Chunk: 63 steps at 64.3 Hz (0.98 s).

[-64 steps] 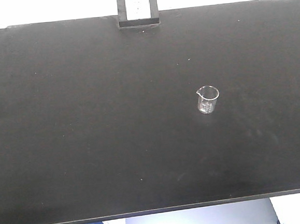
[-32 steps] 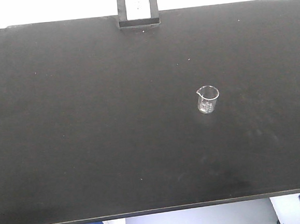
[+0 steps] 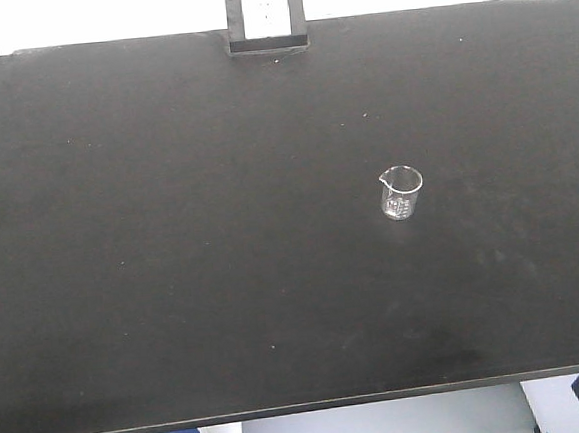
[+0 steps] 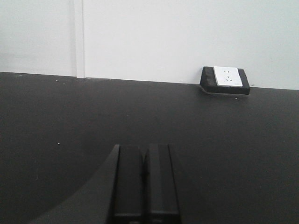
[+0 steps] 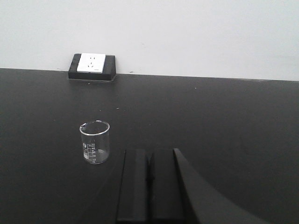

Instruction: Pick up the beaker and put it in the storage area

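- Upright, the beaker (image 3: 401, 192) stands alone on the black worktop (image 3: 171, 236), right of centre.
- Both the left hand (image 4: 145, 158) and right hand (image 5: 149, 161) are pressed together, gripping nothing.
- A socket box (image 3: 266, 21) sits at the rear edge.

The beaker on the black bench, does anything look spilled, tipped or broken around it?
Nothing stands out. The beaker stands upright and looks empty and intact on the black benchtop, with no liquid or shards visible around it. Both grippers are away from it.
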### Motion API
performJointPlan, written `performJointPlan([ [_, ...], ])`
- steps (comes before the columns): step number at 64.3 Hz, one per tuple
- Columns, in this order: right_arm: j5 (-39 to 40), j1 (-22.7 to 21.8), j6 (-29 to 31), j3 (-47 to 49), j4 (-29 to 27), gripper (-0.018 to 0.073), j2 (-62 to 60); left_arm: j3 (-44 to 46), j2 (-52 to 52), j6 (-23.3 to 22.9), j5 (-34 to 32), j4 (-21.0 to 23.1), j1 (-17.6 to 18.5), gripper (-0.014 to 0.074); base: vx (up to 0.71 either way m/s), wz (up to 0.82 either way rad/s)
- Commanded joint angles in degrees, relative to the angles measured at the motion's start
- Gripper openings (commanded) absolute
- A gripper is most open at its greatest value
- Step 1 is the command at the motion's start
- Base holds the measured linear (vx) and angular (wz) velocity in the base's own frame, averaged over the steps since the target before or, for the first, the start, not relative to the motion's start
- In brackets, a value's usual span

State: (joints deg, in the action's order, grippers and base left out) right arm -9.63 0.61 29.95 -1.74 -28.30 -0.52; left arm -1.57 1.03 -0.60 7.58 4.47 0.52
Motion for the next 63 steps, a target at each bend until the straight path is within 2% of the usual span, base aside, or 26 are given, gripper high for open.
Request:
performJointPlan([
  [1,3.76,-0.29,0.47,-0.37,-0.12,-0.0006,-1.46,1.17,0.33,-0.42,-5.16,0.55,0.01,-0.0006,0.0,0.0],
  [63,3.76,-0.29,0.47,-0.37,-0.12,-0.0006,-1.46,1.17,0.33,-0.42,-5.16,0.55,0.01,-0.0006,0.0,0.0],
])
